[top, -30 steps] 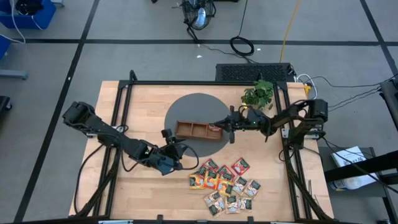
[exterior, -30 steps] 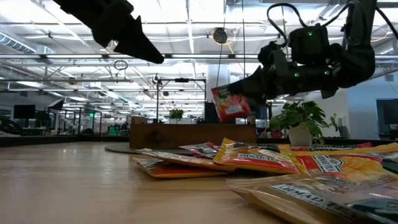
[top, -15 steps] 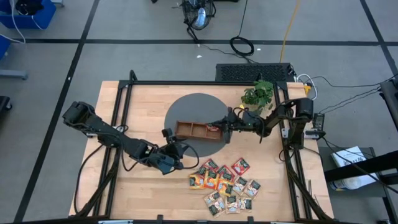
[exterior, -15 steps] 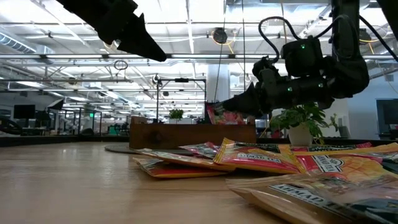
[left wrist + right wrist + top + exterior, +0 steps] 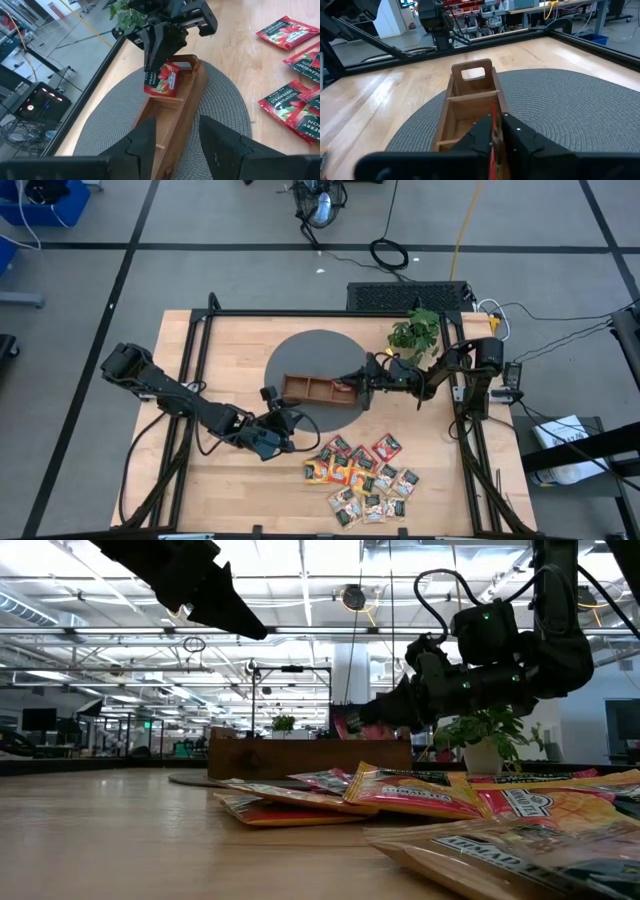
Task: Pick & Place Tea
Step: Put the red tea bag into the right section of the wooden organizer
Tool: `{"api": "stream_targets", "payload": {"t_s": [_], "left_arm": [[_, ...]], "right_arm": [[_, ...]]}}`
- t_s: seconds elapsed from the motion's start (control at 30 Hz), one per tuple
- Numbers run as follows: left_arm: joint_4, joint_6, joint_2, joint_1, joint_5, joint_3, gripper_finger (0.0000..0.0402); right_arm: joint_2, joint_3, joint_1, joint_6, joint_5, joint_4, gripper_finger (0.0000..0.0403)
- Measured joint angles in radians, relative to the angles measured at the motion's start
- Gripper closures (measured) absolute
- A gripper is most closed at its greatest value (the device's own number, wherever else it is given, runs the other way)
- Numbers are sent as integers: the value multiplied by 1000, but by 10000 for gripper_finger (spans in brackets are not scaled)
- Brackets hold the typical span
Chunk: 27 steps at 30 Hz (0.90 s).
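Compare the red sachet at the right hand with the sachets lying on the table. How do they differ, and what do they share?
The red sachet stands on edge between the right hand's fingers; the loose sachets lie flat, untouched.
The red sachet sits over the end compartment of the wooden tray on the grey mat; the loose sachets rest on the bare table.
It is alone; they overlap in a heap.
Both are small flat printed packets.

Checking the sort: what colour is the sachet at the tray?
Red sachet, clearest in the left wrist view.
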Motion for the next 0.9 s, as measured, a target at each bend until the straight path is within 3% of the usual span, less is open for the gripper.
{"api": "stream_targets", "payload": {"t_s": [0.33, 0.63, 0.77, 0.9], "left_arm": [[-1, -6, 0, -1, 2, 0, 247], [-18, -5, 0, -1, 3, 0, 247], [-37, -4, 0, -1, 10, 0, 247], [-37, 7, 0, -1, 10, 0, 247]], "right_arm": [[0, -9, 0, -11, 76, 43, 241], [-79, -16, 0, -74, 75, 21, 223], [-254, 26, -8, -114, 74, -269, 233], [-386, 252, -31, -190, 75, -932, 240]]}}
